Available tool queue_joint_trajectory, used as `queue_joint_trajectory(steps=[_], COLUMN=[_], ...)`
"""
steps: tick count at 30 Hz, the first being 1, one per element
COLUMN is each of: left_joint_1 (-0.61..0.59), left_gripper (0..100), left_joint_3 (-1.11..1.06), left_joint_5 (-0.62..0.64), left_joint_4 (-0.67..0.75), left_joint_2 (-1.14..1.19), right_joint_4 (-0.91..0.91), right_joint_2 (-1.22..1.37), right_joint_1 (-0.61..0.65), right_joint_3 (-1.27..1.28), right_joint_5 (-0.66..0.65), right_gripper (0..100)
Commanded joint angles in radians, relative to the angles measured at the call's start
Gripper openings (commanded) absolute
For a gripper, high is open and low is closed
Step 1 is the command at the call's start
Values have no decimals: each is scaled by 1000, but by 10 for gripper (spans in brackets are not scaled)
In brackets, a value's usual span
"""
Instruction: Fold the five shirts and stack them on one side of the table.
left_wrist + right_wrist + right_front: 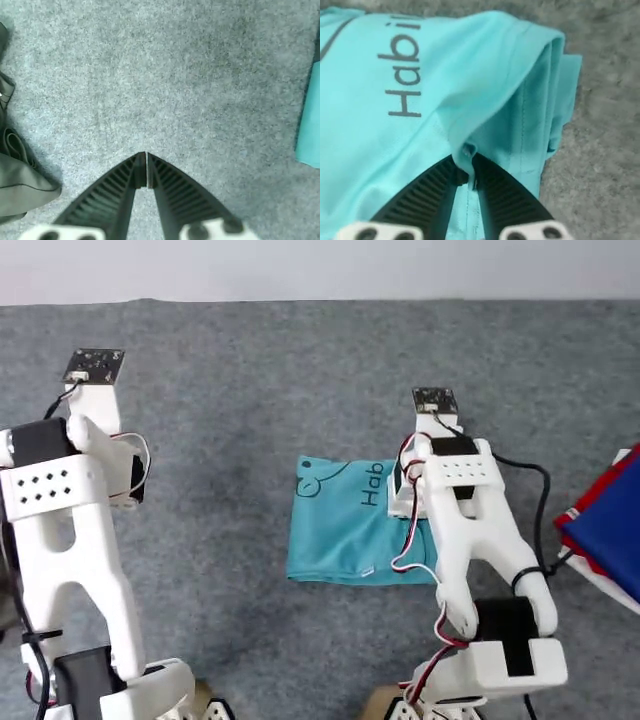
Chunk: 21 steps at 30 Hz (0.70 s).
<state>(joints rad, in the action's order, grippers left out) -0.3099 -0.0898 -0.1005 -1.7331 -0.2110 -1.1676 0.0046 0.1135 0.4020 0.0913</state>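
While my right gripper [468,176] pinches fold of teal shirt [420,100] at centre, left gripper [146,172] pressed together over bare table [175,75]; teal looks part-folded; blue shirt [605,530] lies at right edge; most folding, stacking left.

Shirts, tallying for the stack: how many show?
3: a teal shirt mid-table in the right gripper, a blue shirt at the right edge, a dark garment beside the left gripper. More may be hidden.

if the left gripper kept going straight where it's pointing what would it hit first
Probably the bare grey table cover: the shut left gripper points at open surface. The teal shirt lies off to one side of that line; depth is unclear.
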Motion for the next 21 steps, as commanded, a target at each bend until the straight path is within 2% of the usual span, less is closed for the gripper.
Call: queue_joint_trajectory(steps=[1, 11, 17, 21], left_joint_1=[0, 2, 3, 3], left_gripper=[8, 8, 8, 8], left_joint_3=[7, 8, 8, 8], left_joint_5=[0, 0, 0, 0], left_joint_4=[-3, 2, 2, 2], left_joint_2=[-8, -3, -3, -3], right_joint_4=[-44, -125, -77, -64], right_joint_2=[-90, -111, -87, -48], right_joint_1=[-44, -216, -220, -219], right_joint_3=[-55, -49, -52, -57], right_joint_5=[-15, -157, -176, -170], right_gripper=[9, 9, 17, 144])
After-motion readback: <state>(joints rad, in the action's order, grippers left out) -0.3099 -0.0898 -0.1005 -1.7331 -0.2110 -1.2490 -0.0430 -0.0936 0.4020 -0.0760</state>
